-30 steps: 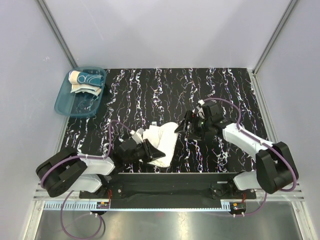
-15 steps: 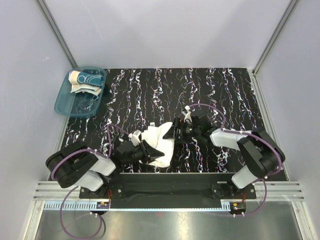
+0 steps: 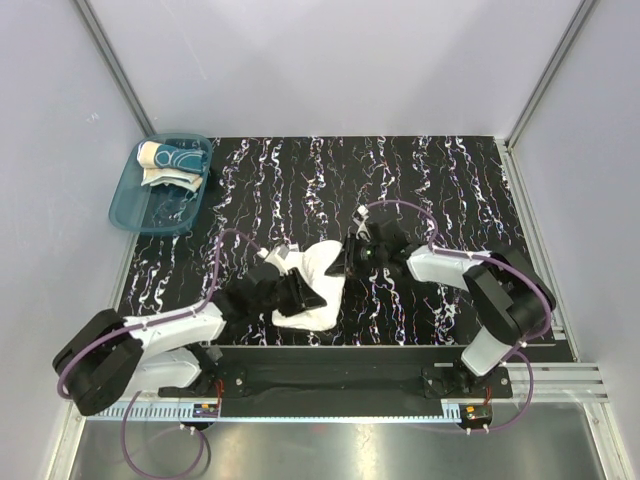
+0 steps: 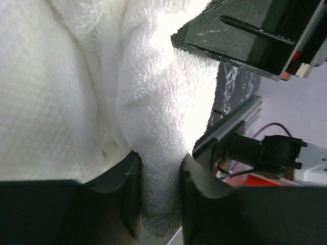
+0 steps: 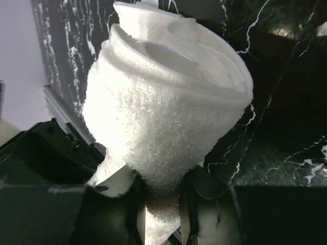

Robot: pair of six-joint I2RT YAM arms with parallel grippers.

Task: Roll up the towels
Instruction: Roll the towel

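The white terry towel (image 3: 318,280) lies partly rolled near the table's front middle. My left gripper (image 3: 300,296) comes in from the left and is shut on a fold of it; in the left wrist view the terry (image 4: 76,102) is pinched between the two fingers of that gripper (image 4: 159,171). My right gripper (image 3: 351,257) reaches in from the right and is shut on the towel's far end. The right wrist view shows the coiled roll (image 5: 163,112) standing out from that gripper (image 5: 161,196). The cream towel with the teal pattern (image 3: 168,162) lies in the tub at the back left.
The translucent teal tub (image 3: 150,210) sits at the table's back left corner. The black marbled tabletop (image 3: 450,190) stretches behind and to the right of the towel. A metal rail (image 3: 330,385) runs along the near edge by the arm bases.
My right gripper moved left to the white towel and closed on its end. The left gripper stayed about where it was, still holding its fold, and the towel shifted slightly.
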